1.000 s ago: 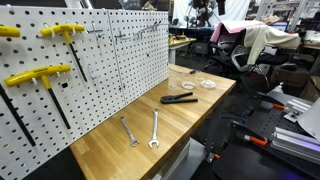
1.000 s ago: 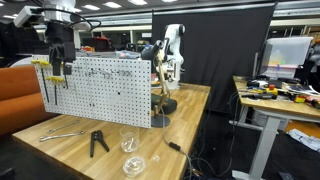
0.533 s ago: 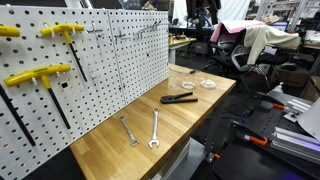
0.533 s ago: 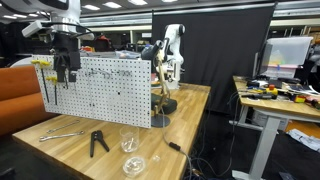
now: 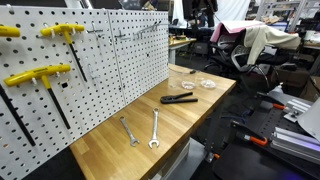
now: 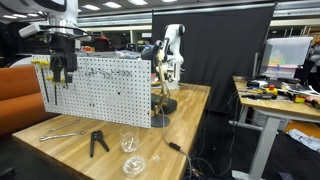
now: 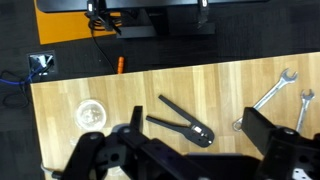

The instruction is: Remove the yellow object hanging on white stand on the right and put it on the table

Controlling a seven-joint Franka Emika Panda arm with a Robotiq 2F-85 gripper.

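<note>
The white pegboard stand [image 5: 130, 55] stands upright on the wooden table [image 5: 105, 155]. Three yellow T-handle tools hang on it: one at the top edge [image 5: 8, 32], one beside it [image 5: 68, 30], one lower [image 5: 38, 75]. In an exterior view the stand [image 6: 110, 90] shows yellow handles at its left end [image 6: 40, 63]. My gripper [image 6: 60, 72] hangs high above the table, well away from the handles. In the wrist view the gripper [image 7: 198, 135] is open and empty, looking down at the table.
Black pliers [image 5: 180, 98] [image 7: 180, 120], two wrenches [image 5: 155, 128] [image 7: 270, 95] and clear round lids [image 5: 208, 85] [image 7: 91, 113] lie on the table in front of the stand. A second robot arm [image 6: 170, 50] stands behind the stand. Chairs and desks surround the table.
The arm has come down a little above the table, away from the pegboard's left end. The yellow tools still hang in place.
</note>
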